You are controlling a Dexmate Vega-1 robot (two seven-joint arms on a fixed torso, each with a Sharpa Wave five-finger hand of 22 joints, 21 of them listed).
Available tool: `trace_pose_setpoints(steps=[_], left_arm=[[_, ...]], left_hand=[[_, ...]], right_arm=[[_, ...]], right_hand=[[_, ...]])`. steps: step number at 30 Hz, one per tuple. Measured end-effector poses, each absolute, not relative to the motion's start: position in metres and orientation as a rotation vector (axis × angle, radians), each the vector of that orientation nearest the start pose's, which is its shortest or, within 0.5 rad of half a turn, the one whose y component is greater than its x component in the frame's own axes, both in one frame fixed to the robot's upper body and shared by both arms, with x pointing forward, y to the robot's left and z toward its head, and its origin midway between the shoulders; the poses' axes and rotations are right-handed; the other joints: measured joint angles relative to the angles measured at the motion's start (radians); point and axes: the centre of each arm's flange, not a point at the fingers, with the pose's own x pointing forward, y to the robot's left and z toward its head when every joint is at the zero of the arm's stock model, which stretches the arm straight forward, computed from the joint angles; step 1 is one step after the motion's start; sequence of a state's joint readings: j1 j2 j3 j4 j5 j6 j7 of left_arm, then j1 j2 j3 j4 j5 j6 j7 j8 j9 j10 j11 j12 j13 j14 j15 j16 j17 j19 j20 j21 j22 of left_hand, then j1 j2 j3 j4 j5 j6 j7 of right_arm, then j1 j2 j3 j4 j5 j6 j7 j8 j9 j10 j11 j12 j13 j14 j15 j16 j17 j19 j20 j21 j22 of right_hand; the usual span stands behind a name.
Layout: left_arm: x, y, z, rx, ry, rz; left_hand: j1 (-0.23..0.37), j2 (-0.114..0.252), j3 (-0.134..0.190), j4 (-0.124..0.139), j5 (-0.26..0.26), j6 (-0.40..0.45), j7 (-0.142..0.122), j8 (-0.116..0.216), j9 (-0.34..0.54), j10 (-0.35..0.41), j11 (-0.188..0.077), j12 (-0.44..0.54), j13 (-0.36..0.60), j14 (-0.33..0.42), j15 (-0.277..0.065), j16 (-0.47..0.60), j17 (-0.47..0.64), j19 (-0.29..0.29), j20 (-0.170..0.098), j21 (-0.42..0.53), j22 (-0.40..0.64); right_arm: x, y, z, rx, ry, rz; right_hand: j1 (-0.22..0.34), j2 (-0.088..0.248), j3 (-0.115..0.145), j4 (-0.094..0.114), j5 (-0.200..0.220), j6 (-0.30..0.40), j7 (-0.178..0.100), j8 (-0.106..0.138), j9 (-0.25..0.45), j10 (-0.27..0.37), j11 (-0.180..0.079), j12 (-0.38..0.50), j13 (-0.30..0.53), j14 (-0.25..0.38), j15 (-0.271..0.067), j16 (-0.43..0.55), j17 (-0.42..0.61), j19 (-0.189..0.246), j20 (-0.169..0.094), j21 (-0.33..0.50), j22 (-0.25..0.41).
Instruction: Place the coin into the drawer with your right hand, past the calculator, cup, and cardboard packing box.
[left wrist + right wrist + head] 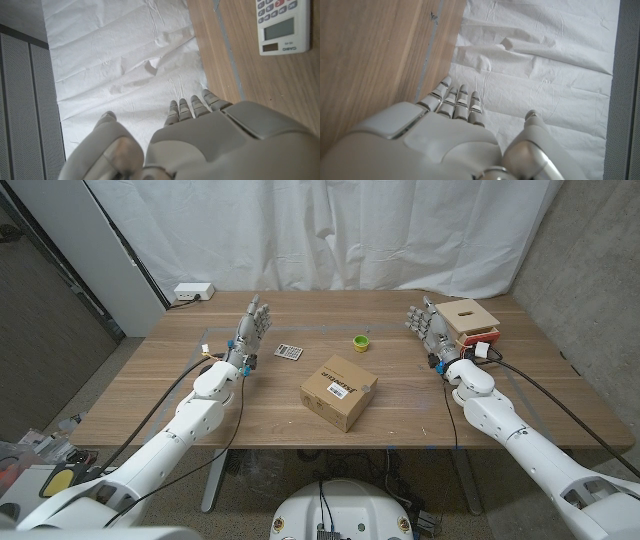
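Coin too small to make out anywhere, wooden drawer box (470, 323) upper right of frame partly hidden behind right hand (425, 327), both hands empty with fingers extended, left hand (252, 328) beside calculator (288, 352), green cup (361, 341), cardboard box (338, 390) centre.

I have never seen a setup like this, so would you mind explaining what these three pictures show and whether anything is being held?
This is a robot with two arms, each ending in a hand with fingers, standing at a wooden table. The wide picture comes from a camera on its head, looking down; the other two come from cameras on each wrist, looking along the palm of that hand, so they appear turned around.

The left hand and the right hand are both raised with fingers apart, holding nothing.

On the table lie a calculator, a small green cup, a cardboard box, and a small wooden drawer unit beside the right hand. A white power strip sits at the far edge. I cannot make out a coin.
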State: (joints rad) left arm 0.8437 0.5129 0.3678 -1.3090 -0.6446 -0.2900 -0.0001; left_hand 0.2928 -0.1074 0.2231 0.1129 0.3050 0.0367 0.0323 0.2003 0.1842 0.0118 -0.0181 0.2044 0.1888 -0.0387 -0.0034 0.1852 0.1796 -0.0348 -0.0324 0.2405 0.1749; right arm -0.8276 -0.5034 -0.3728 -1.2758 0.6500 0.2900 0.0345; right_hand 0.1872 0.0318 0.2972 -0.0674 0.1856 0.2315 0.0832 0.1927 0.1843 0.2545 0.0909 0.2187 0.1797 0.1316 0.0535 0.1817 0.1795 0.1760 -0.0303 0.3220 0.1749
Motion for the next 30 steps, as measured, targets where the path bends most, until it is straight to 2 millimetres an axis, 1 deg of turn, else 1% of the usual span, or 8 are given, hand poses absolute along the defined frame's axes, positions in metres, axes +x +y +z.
trace_pose_setpoints(steps=[1,7,9,14,21,24,27,30], left_arm=[[0.646,0.293,-0.024,-0.044,-0.608,-0.183],[0.642,0.292,-0.021,-0.042,-0.617,-0.177],[0.642,0.292,-0.021,-0.041,-0.617,-0.177],[0.641,0.292,-0.019,-0.039,-0.619,-0.177],[0.636,0.288,-0.009,-0.024,-0.629,-0.184],[0.635,0.286,-0.007,-0.017,-0.628,-0.184],[0.633,0.282,-0.004,-0.011,-0.631,-0.183],[0.630,0.278,-0.003,-0.008,-0.633,-0.182]], left_hand=[[0.000,0.000,0.000,0.000,0.000,0.000,0.000,0.000,0.000,0.000,0.000,0.000,0.000,0.000,0.000,0.000,0.000,0.000,0.000,0.000,0.000],[0.000,0.000,0.000,0.000,0.005,0.007,0.007,0.000,0.000,0.019,0.000,0.005,0.000,0.007,0.003,0.008,0.000,0.000,0.000,0.000,0.000],[0.007,0.007,0.000,0.000,0.008,0.018,0.010,0.008,0.000,0.024,-0.001,0.008,0.000,0.020,0.001,0.008,0.000,0.009,0.002,0.000,0.000],[0.007,0.007,0.000,0.000,0.008,0.040,0.010,0.012,0.000,0.051,-0.003,0.015,0.000,0.041,0.000,0.015,0.000,0.034,-0.002,0.004,0.000],[0.012,0.012,0.000,0.000,0.008,0.047,0.014,0.015,0.000,0.059,-0.005,0.015,0.000,0.052,0.000,0.015,0.000,0.046,-0.003,0.004,0.000],[0.012,0.012,0.000,0.000,0.010,0.055,0.012,0.015,0.000,0.066,0.002,0.015,0.000,0.053,0.001,0.015,0.000,0.050,0.000,0.004,0.000],[0.017,0.017,0.000,0.000,0.015,0.059,0.016,0.015,0.000,0.072,-0.003,0.015,0.000,0.061,0.002,0.015,0.000,0.055,-0.002,0.004,0.000],[0.017,0.017,-0.002,-0.002,0.015,0.059,0.016,0.015,0.000,0.077,0.002,0.015,0.000,0.062,0.000,0.015,0.000,0.062,0.001,0.004,0.000]], right_arm=[[0.657,-0.290,-0.027,0.040,-0.593,0.220],[0.658,-0.290,-0.025,0.039,-0.597,0.229],[0.657,-0.291,-0.025,0.037,-0.599,0.230],[0.653,-0.291,-0.024,0.028,-0.606,0.237],[0.641,-0.295,-0.025,0.014,-0.640,0.253],[0.635,-0.297,-0.025,0.010,-0.652,0.259],[0.629,-0.298,-0.026,0.008,-0.666,0.268],[0.621,-0.301,-0.027,0.010,-0.682,0.275]], right_hand=[[0.000,0.000,0.000,0.000,0.000,0.000,0.000,0.000,0.000,0.000,0.000,0.000,0.000,0.000,0.000,0.000,0.000,0.000,0.000,0.000,0.000],[0.000,0.000,0.000,0.000,0.000,0.000,0.000,0.000,0.000,0.000,0.000,0.000,0.000,0.000,0.000,0.000,0.000,0.000,0.000,0.000,0.000],[0.000,0.000,0.000,0.000,0.000,0.000,0.000,0.000,0.000,0.002,-0.002,0.000,0.000,0.000,0.000,0.000,0.000,0.000,0.000,0.000,0.000],[0.013,0.013,0.006,-0.006,0.000,0.016,-0.016,0.004,0.000,0.003,-0.003,0.000,0.000,0.000,0.000,0.000,-0.003,0.000,0.000,0.000,0.000],[0.029,0.029,0.014,-0.014,0.000,0.025,-0.017,0.004,0.000,0.009,-0.009,0.000,0.000,0.004,-0.004,0.000,-0.003,0.000,0.000,0.000,0.000],[0.029,0.029,0.017,-0.017,0.000,0.028,-0.021,0.004,0.000,0.014,-0.014,0.000,0.000,0.004,-0.004,0.000,-0.003,0.003,0.004,-0.004,0.000],[0.032,0.026,0.018,-0.018,0.000,0.030,-0.022,0.004,0.000,0.014,-0.014,0.000,0.000,0.004,-0.004,0.000,-0.003,0.003,0.004,-0.004,0.000],[0.039,0.029,0.020,-0.020,0.000,0.030,-0.022,0.008,0.000,0.014,-0.014,0.000,0.000,0.004,-0.004,0.000,-0.003,0.003,0.004,-0.004,0.000]])
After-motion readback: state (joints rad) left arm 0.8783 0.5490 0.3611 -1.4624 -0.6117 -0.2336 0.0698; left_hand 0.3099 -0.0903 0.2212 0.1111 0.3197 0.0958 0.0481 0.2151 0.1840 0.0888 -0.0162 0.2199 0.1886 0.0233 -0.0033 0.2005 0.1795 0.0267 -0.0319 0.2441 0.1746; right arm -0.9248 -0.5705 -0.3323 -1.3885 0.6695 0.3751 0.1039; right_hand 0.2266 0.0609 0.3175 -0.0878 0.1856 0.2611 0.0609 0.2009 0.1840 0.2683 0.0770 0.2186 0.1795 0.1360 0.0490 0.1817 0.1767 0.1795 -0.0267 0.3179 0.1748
